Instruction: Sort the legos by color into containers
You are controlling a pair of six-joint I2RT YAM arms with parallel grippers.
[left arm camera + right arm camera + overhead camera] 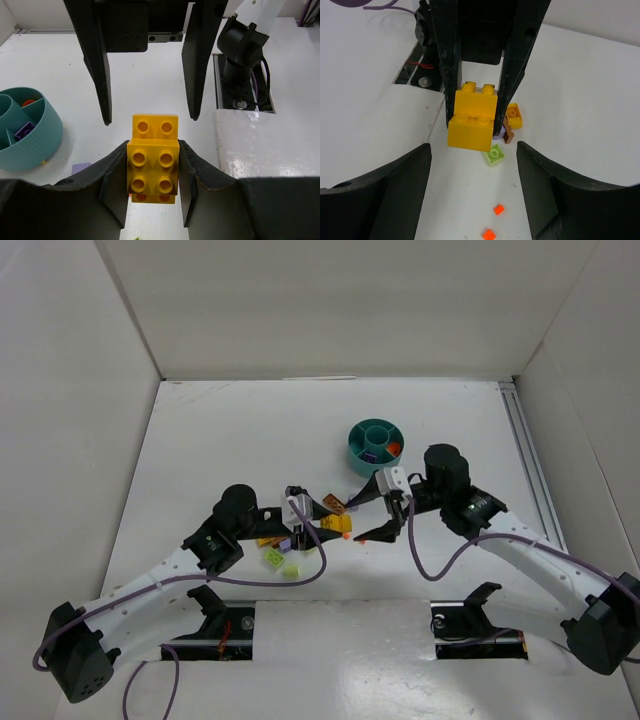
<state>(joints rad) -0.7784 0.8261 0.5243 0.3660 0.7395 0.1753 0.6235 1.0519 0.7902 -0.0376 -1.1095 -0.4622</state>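
Between the two arms: yellow brick (152, 160) in left gripper (152, 147), right gripper (474, 152) facing it.
Left gripper clamped tight on the yellow brick, a two-layer stack. Right gripper spread wide, nothing in it, just beyond the brick and not touching. Teal dish (45, 135) stands apart, with a dark purple brick (24, 131) and an orange-red piece (29, 103) in separate compartments. Loose on the table (580, 100) by the left gripper: lime brick (494, 154), orange-yellow brick (514, 116), brown brick (507, 134). Two orange-red bits (498, 209) lie nearer the right gripper.
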